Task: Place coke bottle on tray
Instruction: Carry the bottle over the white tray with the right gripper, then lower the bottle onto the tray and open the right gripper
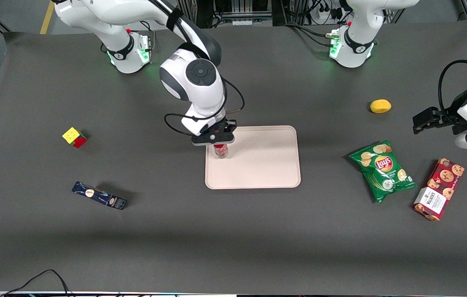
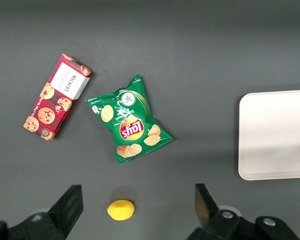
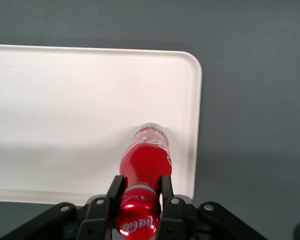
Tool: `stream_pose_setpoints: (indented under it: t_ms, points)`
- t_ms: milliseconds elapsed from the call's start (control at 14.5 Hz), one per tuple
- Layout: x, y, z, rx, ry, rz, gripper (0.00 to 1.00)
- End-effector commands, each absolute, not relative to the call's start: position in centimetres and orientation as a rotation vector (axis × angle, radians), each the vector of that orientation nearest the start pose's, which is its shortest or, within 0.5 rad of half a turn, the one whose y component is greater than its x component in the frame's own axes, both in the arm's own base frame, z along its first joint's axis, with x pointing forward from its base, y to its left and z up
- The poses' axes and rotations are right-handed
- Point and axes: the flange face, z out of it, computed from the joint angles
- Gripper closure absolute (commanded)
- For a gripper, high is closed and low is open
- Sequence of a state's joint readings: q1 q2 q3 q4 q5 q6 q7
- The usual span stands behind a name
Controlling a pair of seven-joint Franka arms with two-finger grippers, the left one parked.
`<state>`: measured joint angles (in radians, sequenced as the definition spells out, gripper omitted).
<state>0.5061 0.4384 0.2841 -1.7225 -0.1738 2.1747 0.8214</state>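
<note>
Gripper (image 3: 140,197) clamping neck of coke bottle (image 3: 146,156), holding it upright w/ base on or just above tray (image 3: 65,115), near rim at working arm's end. Risking a tip-over if releasing before base is seated, or snagging cap while retracting.

coke bottle (image 3: 146,155): red, white script on label and cap, clear base
tray (image 1: 266,165): pale pinkish-beige
pincer (image 3: 139,200): black
worktop (image 1: 233,231): dark grey
chips bag (image 1: 382,170): green, red-yellow logo
lemon (image 1: 380,106): yellow
</note>
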Motion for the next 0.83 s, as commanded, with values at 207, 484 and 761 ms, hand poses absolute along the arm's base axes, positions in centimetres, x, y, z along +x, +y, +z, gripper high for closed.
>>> stream_pose_setpoints:
  t_ms: [207, 484, 761]
  points:
    - [47.56, 45.73, 32.06, -3.103, -0.067, -0.131, 1.0]
    - [47.72, 45.61, 31.82, -3.105, -0.062, -0.127, 1.0]
    - [48.27, 45.37, 31.96, -3.102, -0.044, -0.125, 0.27]
